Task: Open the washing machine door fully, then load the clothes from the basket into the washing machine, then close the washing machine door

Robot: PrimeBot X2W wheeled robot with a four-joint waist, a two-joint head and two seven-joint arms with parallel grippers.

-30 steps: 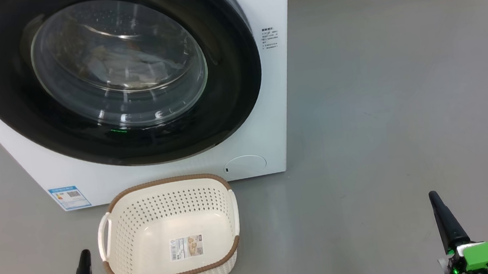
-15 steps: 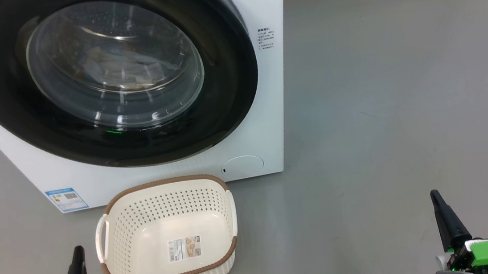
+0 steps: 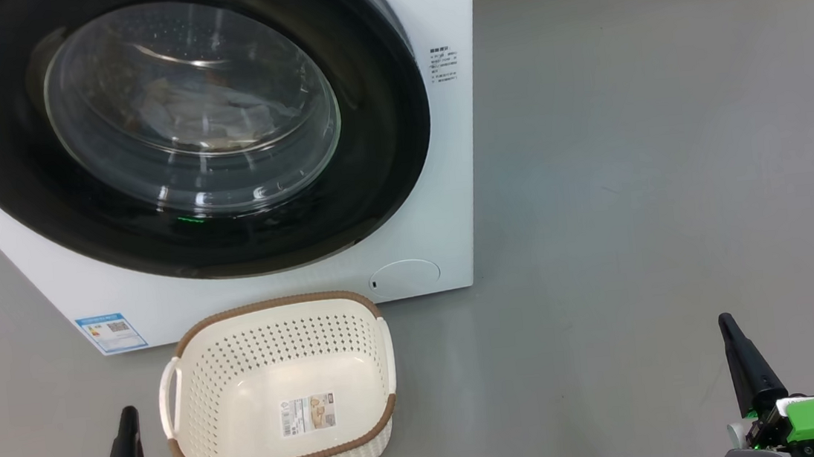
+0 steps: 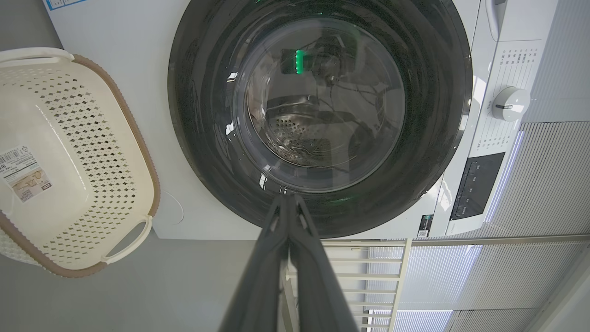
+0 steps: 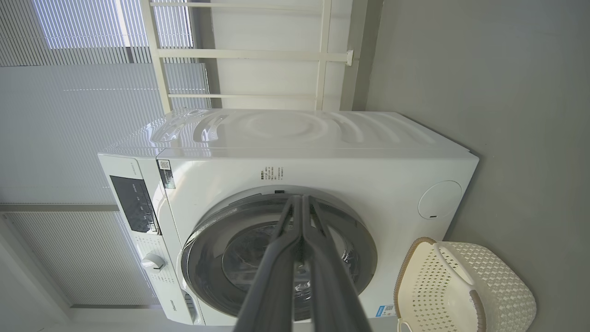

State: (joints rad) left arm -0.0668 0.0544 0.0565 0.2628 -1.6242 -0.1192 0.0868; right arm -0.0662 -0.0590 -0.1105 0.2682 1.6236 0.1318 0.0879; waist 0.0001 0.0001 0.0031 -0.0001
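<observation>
The white washing machine stands ahead with its washing machine door, a black ring around clear glass, lying against the front. Pale clothes show dimly behind the glass, inside the drum. The cream basket sits on the floor just in front of the machine, holding only its label sticker. My left gripper is shut, low and left of the basket. My right gripper is shut, far to the right over bare floor. The left wrist view shows the left gripper pointing at the door, the basket to its left.
Grey floor stretches wide to the right of the machine. In the right wrist view, the right gripper points at the machine, with blinds and a white rail behind it. A round filter cap sits low on the front.
The whole head picture has shifted slightly left, so the camera moved. The left gripper has barely moved. Both grippers stay shut; door and basket are unmoved.
</observation>
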